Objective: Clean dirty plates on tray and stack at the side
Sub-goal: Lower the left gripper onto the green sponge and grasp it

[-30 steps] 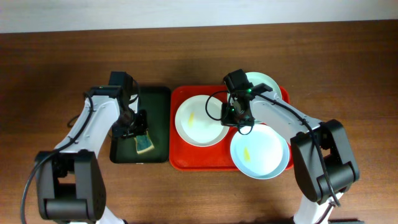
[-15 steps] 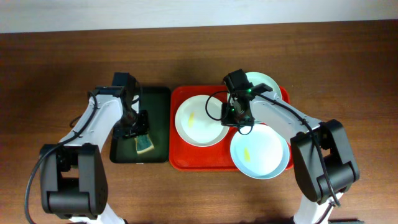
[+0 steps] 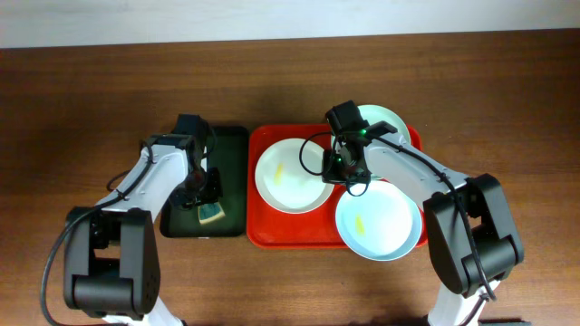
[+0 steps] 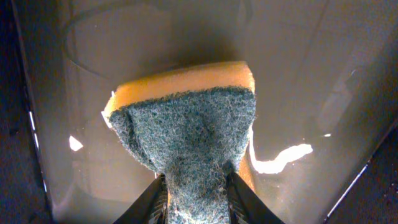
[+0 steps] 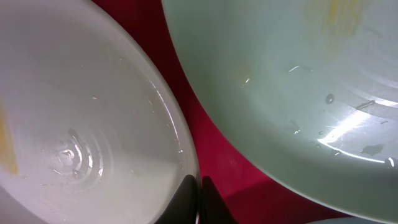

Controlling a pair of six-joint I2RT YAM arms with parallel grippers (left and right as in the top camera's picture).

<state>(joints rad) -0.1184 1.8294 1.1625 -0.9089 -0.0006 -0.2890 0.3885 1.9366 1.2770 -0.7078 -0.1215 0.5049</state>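
Yellow-and-green sponge (image 4: 186, 118) is bulging out of the left gripper (image 4: 196, 208), whose fingers (image 4: 152, 200) are squeezing its lower end from both sides, only partly open, above the wet floor of the dark green tray (image 3: 231, 154). The right gripper (image 5: 198, 185) is holding its fingers (image 5: 212, 200) pressed fully together, tips sitting at the rim of the white plate (image 3: 290, 177); whether they are pinching that rim I cannot tell.

All three plates are lying on the red tray (image 3: 263, 234). The white one is sitting at its left, carrying a yellow smear. A mint plate (image 3: 378, 222) at front right, also smeared, is hanging over the tray's rim. Another mint plate (image 3: 388, 118) at back right is lying partly hidden under the right arm. A narrow strip of bare red is showing between the white plate and the front mint one. Brown worktop (image 3: 91, 91) is stretching wide around both trays.
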